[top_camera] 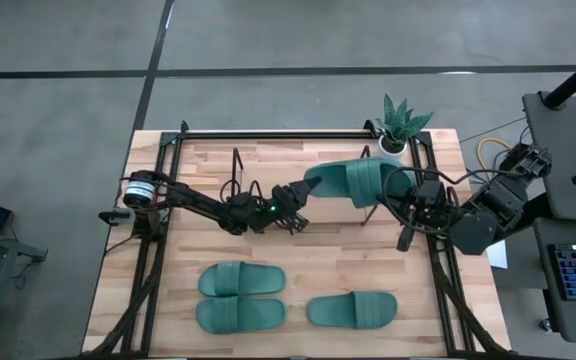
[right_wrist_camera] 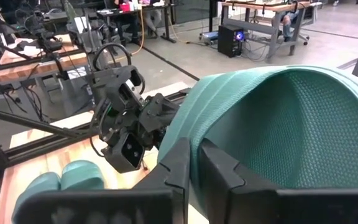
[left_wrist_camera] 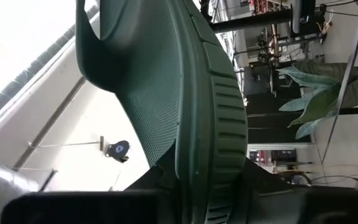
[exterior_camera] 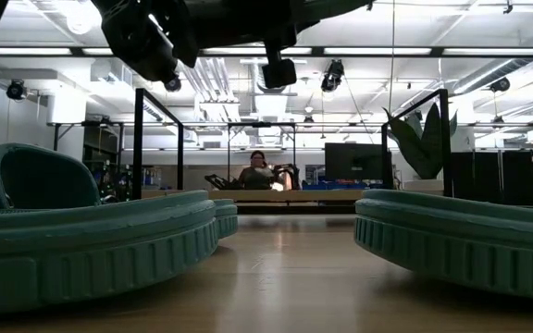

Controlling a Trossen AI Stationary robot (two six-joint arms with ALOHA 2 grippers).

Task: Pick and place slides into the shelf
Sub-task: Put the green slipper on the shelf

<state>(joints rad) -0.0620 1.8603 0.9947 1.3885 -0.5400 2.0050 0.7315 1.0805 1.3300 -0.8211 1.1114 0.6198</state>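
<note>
Above the worktop [top_camera: 298, 255], raised slide [top_camera: 353, 182] long axis lies left-right, clamped by left end effector [top_camera: 306, 192] and right end effector [top_camera: 398, 195].

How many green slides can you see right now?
4: one slide held up by both claws over the table's middle; two paired front-left; one front-right. None looks hidden.

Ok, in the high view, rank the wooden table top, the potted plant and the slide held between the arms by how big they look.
1. Wooden table top, by far the largest.
2. Held slide, teal-green, lifted between the two end effectors; being raised nearer the camera may enlarge it slightly.
3. Potted plant, at the table's far right corner, smallest.
</note>
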